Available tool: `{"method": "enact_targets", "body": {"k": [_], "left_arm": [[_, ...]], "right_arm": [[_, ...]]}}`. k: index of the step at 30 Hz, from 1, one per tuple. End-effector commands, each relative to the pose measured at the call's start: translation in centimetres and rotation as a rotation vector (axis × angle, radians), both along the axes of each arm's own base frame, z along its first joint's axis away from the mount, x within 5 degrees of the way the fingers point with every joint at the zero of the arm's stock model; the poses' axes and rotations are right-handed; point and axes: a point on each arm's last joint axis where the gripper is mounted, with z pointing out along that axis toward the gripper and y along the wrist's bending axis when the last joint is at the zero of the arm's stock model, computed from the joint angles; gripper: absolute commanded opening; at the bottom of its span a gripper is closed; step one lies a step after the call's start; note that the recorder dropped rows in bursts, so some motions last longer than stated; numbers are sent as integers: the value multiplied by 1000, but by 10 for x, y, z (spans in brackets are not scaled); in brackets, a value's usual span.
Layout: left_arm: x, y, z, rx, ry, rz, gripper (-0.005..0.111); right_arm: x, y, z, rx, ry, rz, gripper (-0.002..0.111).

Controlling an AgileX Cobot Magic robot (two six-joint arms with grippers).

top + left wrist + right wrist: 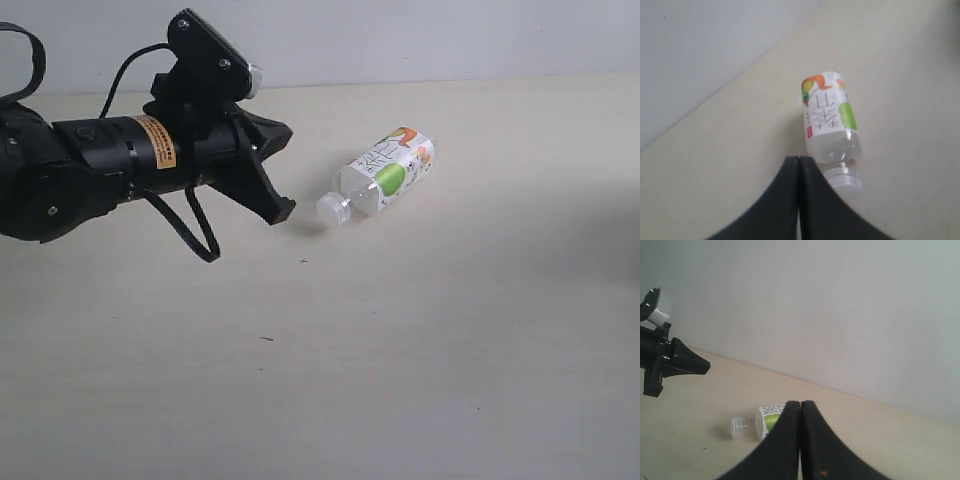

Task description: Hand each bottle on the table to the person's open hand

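Observation:
One bottle [385,172] lies on its side on the pale beige table [420,360]. It is clear, with a white fruit label and a clear cap that faces my left gripper. My left gripper [282,208] is shut and empty, its tips just left of the cap and apart from it. In the left wrist view the shut gripper [799,159] sits beside the bottle [830,120] at its shoulder. My right gripper [800,403] is shut on nothing, and its fingers hide part of the bottle [760,422]. No person's hand is in view.
A pale wall runs behind the table's far edge [450,78]. The black left arm [90,165], with a looping cable, reaches in from the left, and its gripper also shows in the right wrist view [670,362]. A few dark specks [266,338] mark the tabletop.

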Motion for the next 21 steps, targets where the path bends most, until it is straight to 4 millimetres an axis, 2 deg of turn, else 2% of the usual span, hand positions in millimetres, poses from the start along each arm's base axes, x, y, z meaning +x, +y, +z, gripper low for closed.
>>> {"method": "enact_targets", "body": {"k": [1,9,12,16,21], "left_arm": [[14,4,3,31,115,90,0],[24,5,14,184,243,155,0],[37,4,31,255,277,185,0],[63,-3,67,325,304,232,0],[87,-25,101,343,411,136,0]], "right_arm": [[0,0,-1,-1,-1,-5,0],[0,0,-1,-1,-1,-5,0],[0,0,-1,-1,-1,-5,0],[0,0,-1,-1,-1,-5,0],[0,0,-1,-1,-1,-5,0]]}}
